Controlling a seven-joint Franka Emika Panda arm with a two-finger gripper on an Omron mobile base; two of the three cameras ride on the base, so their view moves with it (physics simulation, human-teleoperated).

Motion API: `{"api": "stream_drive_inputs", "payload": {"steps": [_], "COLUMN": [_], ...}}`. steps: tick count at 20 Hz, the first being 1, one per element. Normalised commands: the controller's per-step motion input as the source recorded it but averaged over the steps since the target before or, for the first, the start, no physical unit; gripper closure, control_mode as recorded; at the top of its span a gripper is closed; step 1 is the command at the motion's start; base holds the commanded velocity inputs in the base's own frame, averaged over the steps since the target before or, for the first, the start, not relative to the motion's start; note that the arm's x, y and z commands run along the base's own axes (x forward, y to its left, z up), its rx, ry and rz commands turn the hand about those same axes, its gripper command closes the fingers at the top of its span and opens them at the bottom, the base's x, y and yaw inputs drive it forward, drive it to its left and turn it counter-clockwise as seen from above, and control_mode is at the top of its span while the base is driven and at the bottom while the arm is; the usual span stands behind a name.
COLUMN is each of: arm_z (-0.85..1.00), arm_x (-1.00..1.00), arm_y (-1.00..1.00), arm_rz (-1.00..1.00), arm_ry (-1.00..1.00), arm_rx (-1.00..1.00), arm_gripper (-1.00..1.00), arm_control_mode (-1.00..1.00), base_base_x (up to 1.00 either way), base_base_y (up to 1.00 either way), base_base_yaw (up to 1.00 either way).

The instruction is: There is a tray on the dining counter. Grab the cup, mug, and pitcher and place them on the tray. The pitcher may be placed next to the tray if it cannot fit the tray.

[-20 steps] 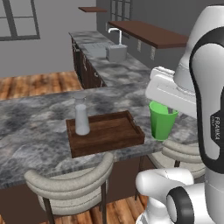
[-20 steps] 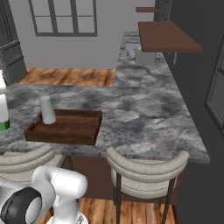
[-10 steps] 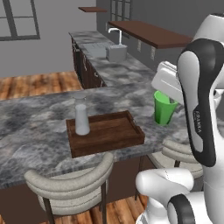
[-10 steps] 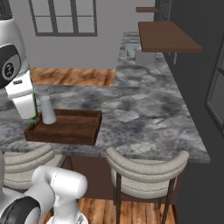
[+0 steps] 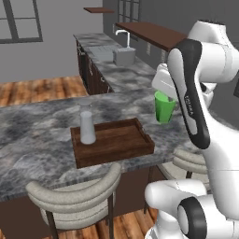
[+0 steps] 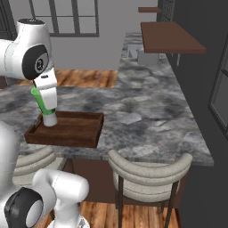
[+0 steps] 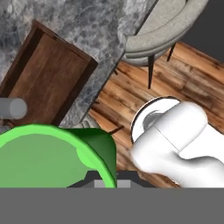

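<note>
Left base view, tray: a dark wooden tray point(image 5: 114, 141) sits at the centre of the frame, near the front edge of the grey marbled desk point(image 5: 37, 126).
Left base view, pitcher: the pale pitcher point(image 5: 87, 124) stands upright inside the tray, at its left end; that part looks done.
Left base view, cup: the green cup point(image 5: 164, 107) hangs right of centre, up against the white arm, right of the tray and clear of it.
Left base view, pincer: hidden behind the arm, so the grip itself cannot be made out from this side.
Right base view, cup: a green strip of the cup point(image 6: 40, 103) shows at the left of the frame behind the white hand, above the pitcher's point(image 6: 49, 119) end of the tray point(image 6: 71, 130).
Right base view, mug: no mug can be made out on the tray or on the stretch of desk point(image 6: 147, 111) in frame.
Hand view, cup: the cup's green rim point(image 7: 52, 153) fills the lower left, close under the camera, with the tray point(image 7: 48, 78) below at upper left.
Hand view, pincer: clamped tight on the cup, which it carries in the air.
Progress: pitcher placed, cup carried and not yet set down, mug apparently not yet fetched; roughly a third done by my judgement.
</note>
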Motion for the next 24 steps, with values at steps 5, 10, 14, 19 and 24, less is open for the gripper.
{"api": "stream_drive_inputs", "payload": {"steps": [5,10,14,19,24], "arm_z": [-0.45,-0.56,-0.39,-0.25,-0.25], "arm_x": [0.73,0.43,0.39,0.51,0.48], "arm_y": [0.0,0.0,0.03,0.04,0.0], "arm_rz": [0.0,0.0,0.0,0.0,0.0], "arm_ry": [0.11,0.0,-0.01,0.0,0.01], "arm_rx": [0.07,0.09,0.0,-0.02,-0.01], "arm_gripper": [1.0,1.0,1.0,1.0,1.0], "arm_control_mode": [-1.0,-1.0,-1.0,-1.0,-1.0], "base_base_x": [0.0,0.0,0.0,0.0,0.0], "base_base_y": [0.0,0.0,0.0,0.0,0.0], "base_base_yaw": [0.0,0.0,0.0,0.0,0.0]}}
